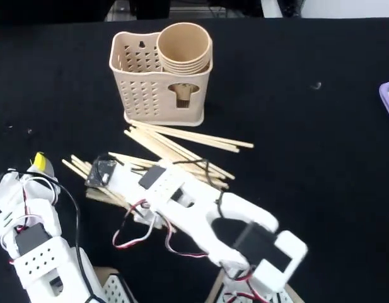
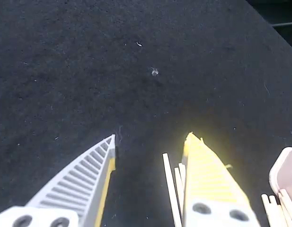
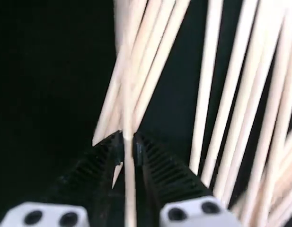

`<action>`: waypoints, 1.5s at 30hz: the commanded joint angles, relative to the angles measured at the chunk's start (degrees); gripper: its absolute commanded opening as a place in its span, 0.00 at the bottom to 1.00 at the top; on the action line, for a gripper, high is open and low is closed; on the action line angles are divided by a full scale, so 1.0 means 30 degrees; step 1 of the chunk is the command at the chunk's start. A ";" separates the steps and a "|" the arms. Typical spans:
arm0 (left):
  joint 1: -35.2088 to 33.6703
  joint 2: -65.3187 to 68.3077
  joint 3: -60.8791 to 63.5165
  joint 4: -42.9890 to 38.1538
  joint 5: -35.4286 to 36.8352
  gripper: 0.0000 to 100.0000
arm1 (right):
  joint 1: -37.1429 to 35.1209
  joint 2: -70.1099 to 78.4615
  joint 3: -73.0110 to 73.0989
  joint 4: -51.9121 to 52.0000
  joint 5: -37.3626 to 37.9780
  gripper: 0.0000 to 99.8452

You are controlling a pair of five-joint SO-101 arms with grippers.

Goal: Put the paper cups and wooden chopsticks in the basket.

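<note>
On the table (image 1: 320, 158), the left tool (image 2: 150, 139) hangs low with its tips apart, just beside some stick ends. The right tool (image 3: 128, 139) is clamped on one chopstick (image 3: 128, 109) among the wooden chopsticks (image 1: 181, 142), which lie scattered before the basket (image 1: 144, 88). The stacked paper cups (image 1: 185, 44) sit in the basket.

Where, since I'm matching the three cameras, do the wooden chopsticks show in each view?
High view: chopsticks piled on the black table before the basket.
Left wrist view: a few ends beside the left gripper.
Right wrist view: fanned out, one pinched in the right gripper.
Shared landmark: the black table.
</note>
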 commanded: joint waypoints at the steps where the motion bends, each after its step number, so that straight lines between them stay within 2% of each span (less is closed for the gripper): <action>1: -0.0044 -0.0205 -0.0454 -0.0352 0.0088 0.23 | 0.1729 -0.2652 -0.0190 0.1289 0.0703 0.01; 6: -0.0044 -0.0205 -0.0454 -0.0352 0.0088 0.23 | 0.3341 -0.5612 0.1245 0.1993 0.1524 0.01; 9: -0.0044 -0.0205 -0.0484 -0.0352 0.0088 0.23 | 0.2256 -0.6696 0.1978 0.1524 0.1231 0.01; 13: -0.0044 -0.0205 -0.0454 -0.0352 0.0088 0.23 | 0.0205 -0.6813 0.2183 -0.0322 -0.0527 0.01; 17: -0.0103 -0.0205 -0.0425 -0.0352 0.0088 0.23 | -0.0440 -0.5319 0.2095 -0.1289 -0.1436 0.02; 22: -0.0073 -0.0205 -0.0425 -0.0352 0.0088 0.23 | -0.0762 -0.1919 0.1040 -0.1407 -0.1407 0.13; 30: -0.0044 -0.0205 -0.0425 -0.0352 0.0088 0.23 | -0.2549 0.0952 -0.0190 -0.1436 -0.1407 0.10; 33: -0.0044 -0.0205 -0.0425 -0.0352 0.0088 0.23 | -0.2520 0.1949 -0.0425 -0.1436 -0.1407 0.10; 36: -0.0044 -0.0205 -0.0425 -0.0352 0.0088 0.23 | -0.2491 0.2095 -0.0513 -0.1377 -0.1407 0.01; 38: -0.0044 -0.0205 -0.0425 -0.0352 0.0088 0.23 | -0.2286 0.1685 -0.0425 -0.1260 -0.1407 0.01; 41: -0.0044 -0.0205 -0.0425 -0.0352 0.0088 0.23 | -0.1260 0.0689 -0.0044 -0.1231 -0.1055 0.01; 45: -0.0044 -0.0205 -0.0425 -0.0352 0.0088 0.23 | 0.0821 -0.1480 0.1363 -0.0733 0.0850 0.01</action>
